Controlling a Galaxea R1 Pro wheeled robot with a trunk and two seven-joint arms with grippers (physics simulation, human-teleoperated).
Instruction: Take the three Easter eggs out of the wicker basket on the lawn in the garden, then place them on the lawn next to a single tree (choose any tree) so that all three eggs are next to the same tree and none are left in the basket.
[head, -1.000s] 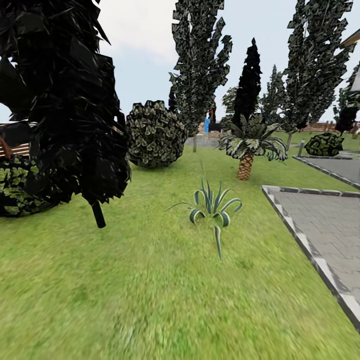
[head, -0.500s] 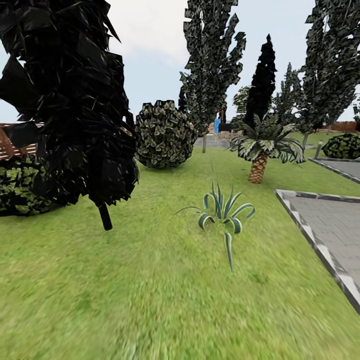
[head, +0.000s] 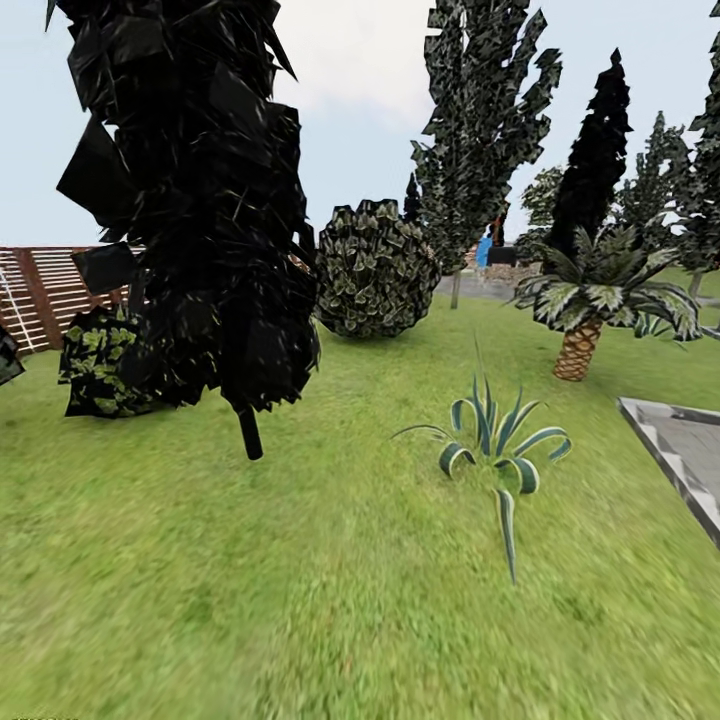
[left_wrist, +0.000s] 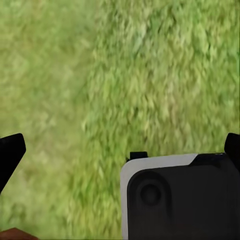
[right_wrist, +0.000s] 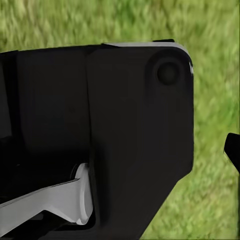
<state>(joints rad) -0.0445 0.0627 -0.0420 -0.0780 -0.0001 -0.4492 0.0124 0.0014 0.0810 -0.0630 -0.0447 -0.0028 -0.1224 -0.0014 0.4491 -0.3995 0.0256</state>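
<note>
The head view looks across the lawn (head: 300, 600), bright green grass that fills the foreground and runs back into the garden. A dark cone-shaped tree (head: 200, 200) stands close at the left on a thin black stem (head: 248, 432), its near-black foliage blocking much of what lies behind it. Just behind its left side sits a low leafy bush (head: 100, 365), and past that a brown slatted fence (head: 45, 290) runs along the left edge. A rounded bush (head: 375, 268) sits farther back near the middle. A small striped agave-like plant (head: 495, 445) grows from the grass right of centre, 1 long leaf drooping toward the camera. Beyond it stands a short palm (head: 590, 300) with a scaly trunk. A tall grey-green leafy tree (head: 485, 120) and a second dark cone tree (head: 595, 160) rise behind. A corner of grey paving (head: 680, 450) with a pale kerb cuts in at the right edge. No part of the view lets me place the eggs or the basket.

In the left wrist view, grass lies below, with 1 dark fingertip (left_wrist: 11, 152) at one edge and another at the opposite edge, so the left gripper (left_wrist: 120, 150) is spread wide with nothing between. In the right wrist view, a black housing (right_wrist: 100, 135) covers most of the frame over grass; 1 dark tip of the right gripper (right_wrist: 233, 150) shows at the edge, and I cannot tell its spread.
</note>
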